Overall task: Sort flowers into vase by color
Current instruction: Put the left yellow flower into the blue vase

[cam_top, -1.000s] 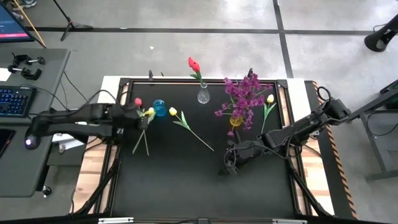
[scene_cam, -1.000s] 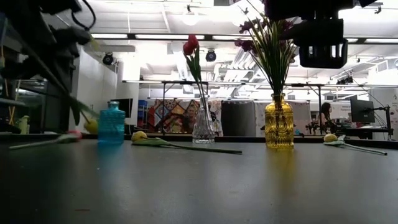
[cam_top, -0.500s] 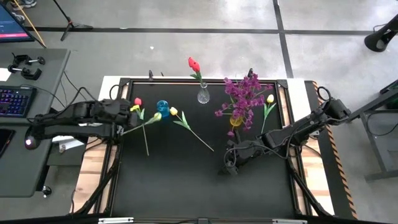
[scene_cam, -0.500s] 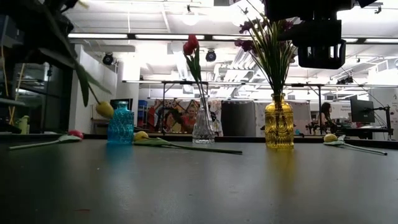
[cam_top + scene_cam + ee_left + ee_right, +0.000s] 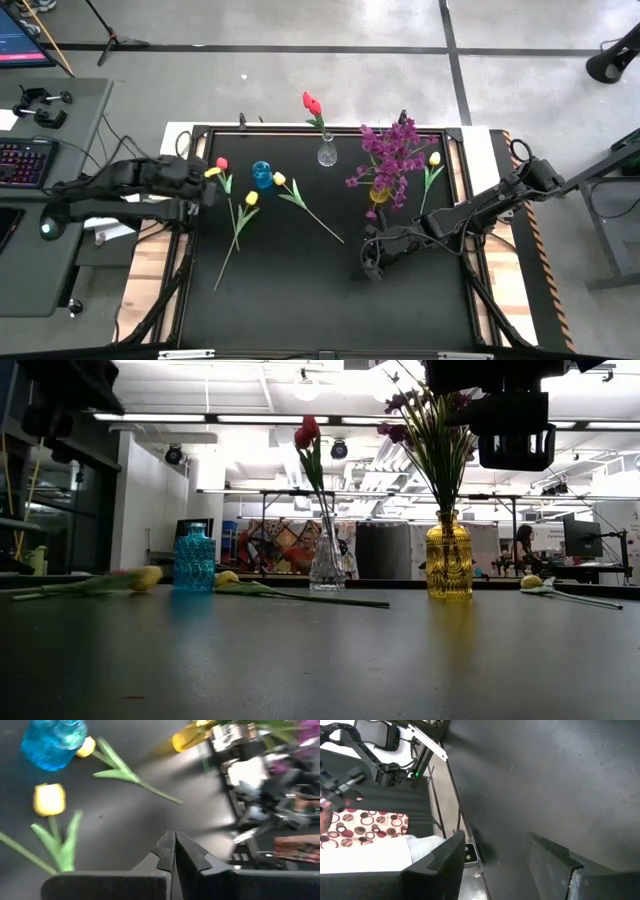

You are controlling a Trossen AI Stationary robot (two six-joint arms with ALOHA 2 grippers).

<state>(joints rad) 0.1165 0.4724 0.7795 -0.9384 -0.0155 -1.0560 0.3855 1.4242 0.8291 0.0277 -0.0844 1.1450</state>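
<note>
- High view, far left: left gripper (image 5: 207, 186) at the table's (image 5: 300, 300) left edge, jaws pressed together on nothing, just beside a red tulip (image 5: 221, 163) lying flat.
- Next right: yellow tulip (image 5: 250, 198) flat on the table, stem slanting toward the near left, close to the blue vase (image 5: 262, 173).
- Beyond the blue vase: second yellow tulip (image 5: 278, 179), also lying flat.
- Centre, far side: clear vase (image 5: 327, 153) holding a red tulip (image 5: 311, 103).
- Right of that: amber vase (image 5: 379, 192) full of purple sprigs (image 5: 392, 150); another yellow tulip (image 5: 434, 159) flat beside it.
- Near right: right gripper (image 5: 369, 262) low over bare table, jaws spread wide, empty.
</note>
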